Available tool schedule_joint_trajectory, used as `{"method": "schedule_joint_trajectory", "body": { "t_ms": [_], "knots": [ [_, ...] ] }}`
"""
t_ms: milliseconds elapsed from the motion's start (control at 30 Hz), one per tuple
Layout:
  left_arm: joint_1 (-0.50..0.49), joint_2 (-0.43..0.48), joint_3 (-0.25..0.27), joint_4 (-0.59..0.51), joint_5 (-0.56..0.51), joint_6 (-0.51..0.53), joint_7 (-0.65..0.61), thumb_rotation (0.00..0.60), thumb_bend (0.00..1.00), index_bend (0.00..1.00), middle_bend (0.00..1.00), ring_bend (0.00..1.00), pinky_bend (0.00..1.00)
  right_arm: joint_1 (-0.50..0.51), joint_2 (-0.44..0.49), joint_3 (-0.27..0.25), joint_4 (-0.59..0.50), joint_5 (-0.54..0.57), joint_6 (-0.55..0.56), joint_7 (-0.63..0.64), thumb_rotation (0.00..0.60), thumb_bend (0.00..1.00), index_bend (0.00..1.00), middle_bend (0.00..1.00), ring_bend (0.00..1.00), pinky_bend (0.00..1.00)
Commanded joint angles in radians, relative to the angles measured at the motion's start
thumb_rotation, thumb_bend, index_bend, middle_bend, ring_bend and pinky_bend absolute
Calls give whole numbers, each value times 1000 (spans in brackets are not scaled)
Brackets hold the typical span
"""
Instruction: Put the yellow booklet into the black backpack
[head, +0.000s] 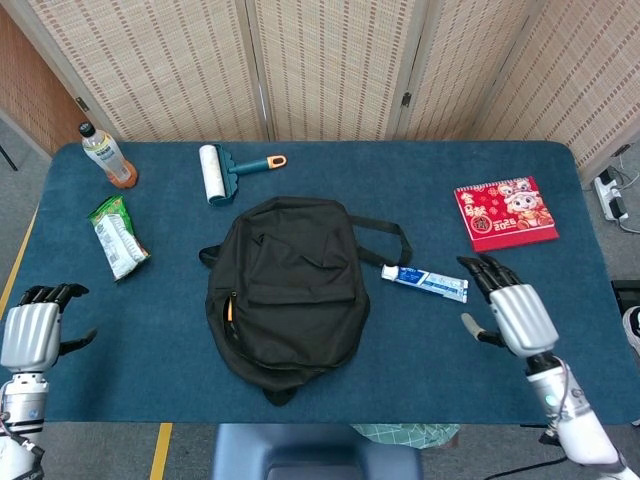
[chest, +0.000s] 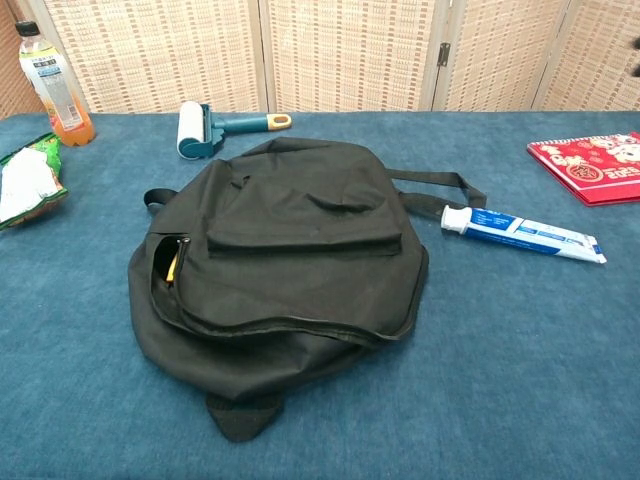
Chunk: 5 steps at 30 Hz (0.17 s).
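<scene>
The black backpack (head: 288, 285) (chest: 285, 260) lies flat in the middle of the blue table, its flap down over the opening. Only a thin yellow sliver of the booklet (head: 229, 311) (chest: 171, 266) shows through the gap at the bag's left side; the remainder is hidden inside. My left hand (head: 30, 334) hangs at the table's front left edge, fingers apart, holding nothing. My right hand (head: 510, 310) is at the front right, well clear of the bag, fingers spread and empty. Neither hand shows in the chest view.
A toothpaste tube (head: 425, 283) (chest: 525, 234) lies right of the bag. A red calendar (head: 505, 212) (chest: 590, 168) sits at far right. A lint roller (head: 228, 168) (chest: 205, 127), an orange drink bottle (head: 107, 155) (chest: 48, 82) and a green snack bag (head: 118, 236) (chest: 24, 186) lie at the back left.
</scene>
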Motion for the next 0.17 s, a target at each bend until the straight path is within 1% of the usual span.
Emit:
{"method": "schedule_joint_trajectory", "body": {
  "t_ms": [33,167],
  "knots": [
    [43,12,23,-19,39,54,-1,600,0,389,426,380,267,-111,-7,-48,95,-49,119,86,600,371,85,163,80,180],
    [84,23,44,-56,73,97,15,600,0,386,423,379,262,-180,-5,-61,136,-49,182,126,598,370,78,160,73,169]
  ]
}}
